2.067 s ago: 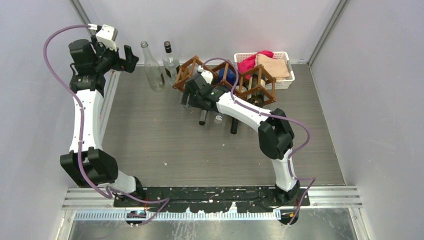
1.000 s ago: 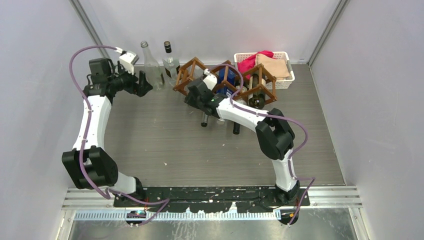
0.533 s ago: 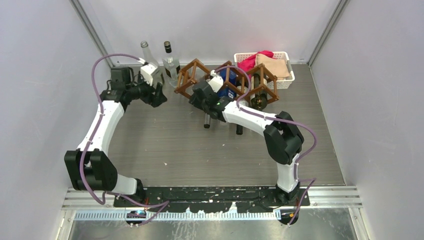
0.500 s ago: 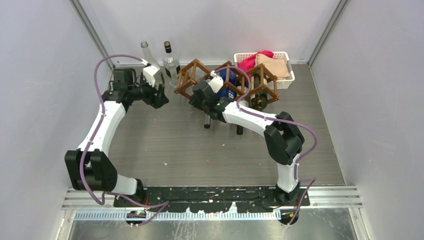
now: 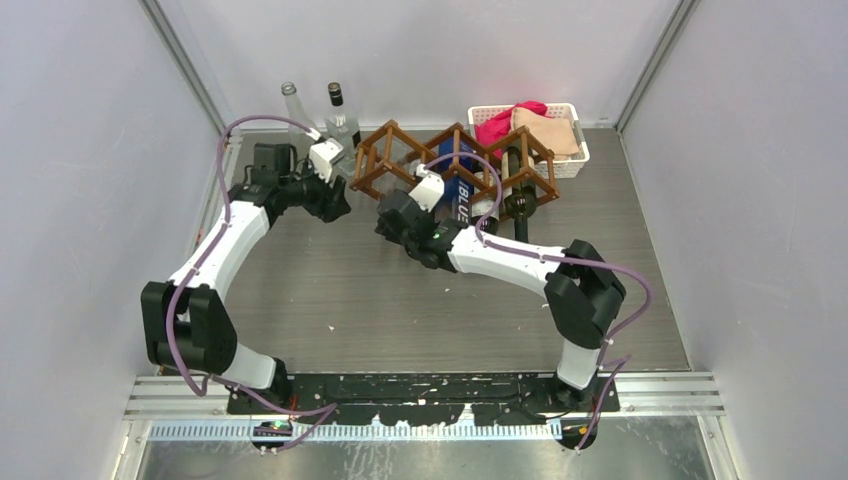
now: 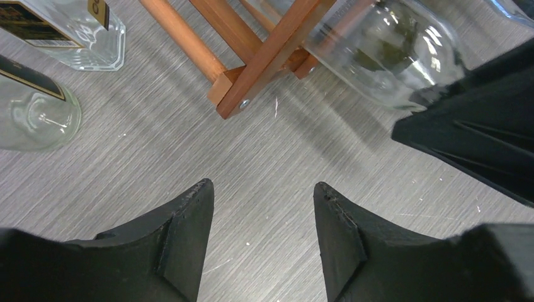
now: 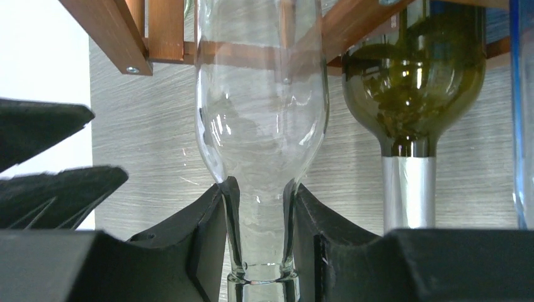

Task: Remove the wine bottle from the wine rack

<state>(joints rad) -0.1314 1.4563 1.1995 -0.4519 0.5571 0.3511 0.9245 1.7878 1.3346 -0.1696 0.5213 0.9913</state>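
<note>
At the wine rack (image 7: 107,28), right gripper (image 7: 259,207) clamps a clear, slim-necked wine bottle (image 7: 261,113).

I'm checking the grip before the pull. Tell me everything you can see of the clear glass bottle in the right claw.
The clear glass bottle looks empty. It has a rounded shoulder that tapers to a narrow neck with a lip ring. It lies on its side, neck toward the wrist camera, with its body inside the brown wooden lattice rack. The right claw is clamped on the neck, one finger on each side. A dark green bottle with a silver foil neck lies beside it.
</note>
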